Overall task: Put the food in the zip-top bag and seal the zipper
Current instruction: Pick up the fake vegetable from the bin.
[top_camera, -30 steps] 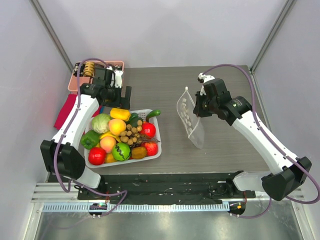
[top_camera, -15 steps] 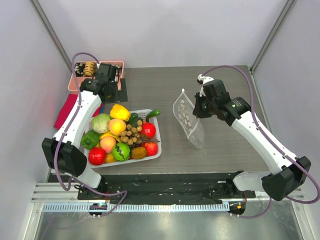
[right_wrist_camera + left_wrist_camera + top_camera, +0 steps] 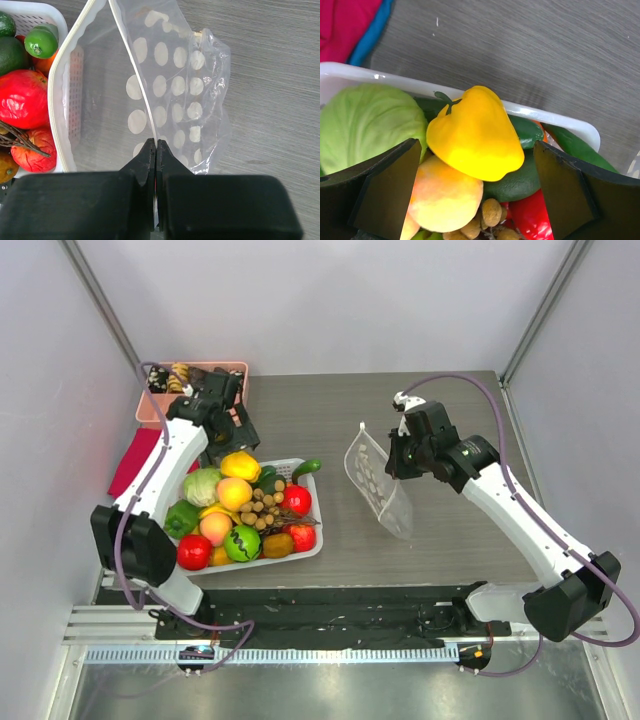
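Observation:
The food fills a white slotted basket [image 3: 312,540] at the left. On top lie a yellow pepper [image 3: 240,465], a pale cabbage [image 3: 201,485] and a peach [image 3: 233,492]. My left gripper [image 3: 238,436] is open just above the basket's far edge. In the left wrist view the yellow pepper [image 3: 475,132] lies between my spread fingers [image 3: 387,187], untouched, with the cabbage [image 3: 365,125] and peach [image 3: 445,197] beside it. My right gripper [image 3: 394,455] is shut on the zipper [image 3: 127,65] edge of the dotted zip-top bag [image 3: 378,485]. It holds the bag [image 3: 175,85] up with its mouth open toward the basket.
A pink tray [image 3: 240,368] with small items stands at the back left. A red cloth [image 3: 132,458] lies left of the basket. The basket rim [image 3: 56,100] and red fruits [image 3: 22,97] show beside the bag in the right wrist view.
My left gripper has turned and still hangs over the yellow pepper. My right gripper has barely moved the bag.

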You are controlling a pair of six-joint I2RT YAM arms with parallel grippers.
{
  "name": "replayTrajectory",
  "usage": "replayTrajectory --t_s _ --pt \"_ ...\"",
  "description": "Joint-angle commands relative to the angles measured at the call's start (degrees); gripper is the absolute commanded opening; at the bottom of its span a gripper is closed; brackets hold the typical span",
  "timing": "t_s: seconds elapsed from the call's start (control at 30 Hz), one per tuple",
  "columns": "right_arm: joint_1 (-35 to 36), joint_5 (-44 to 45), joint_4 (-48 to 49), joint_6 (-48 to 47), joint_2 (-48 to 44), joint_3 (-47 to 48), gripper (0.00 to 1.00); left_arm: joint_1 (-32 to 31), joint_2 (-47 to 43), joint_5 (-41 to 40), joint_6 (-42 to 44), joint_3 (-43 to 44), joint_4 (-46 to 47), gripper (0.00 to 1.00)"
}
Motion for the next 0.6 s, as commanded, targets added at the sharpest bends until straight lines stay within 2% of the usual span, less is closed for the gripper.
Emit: replayTrajectory --t_s 0.0,0.3,0.43,0.57 --pt "-0.12 -0.18 1.63 -0.47 -1.51 0.16 0.01 -0.09 2.51 1.28 -5.19 0.71 -0.97 1.00" --pt "-0.03 -2.38 1.89 -0.74 -1.07 -0.10 0.01 -0.09 6.64 4.09 -5.46 1.24 -0.80 1.00" --pt "-0.12 -2.29 1.89 -0.91 -1.07 -0.28 0.01 -0.09 7.00 6.64 -4.75 0.01 0.34 0.87" --pt "-0.12 -2.20 1.98 -0.91 -1.25 -0.54 0.01 -0.09 6.65 7.61 -3.88 -0.26 0.34 0.82"
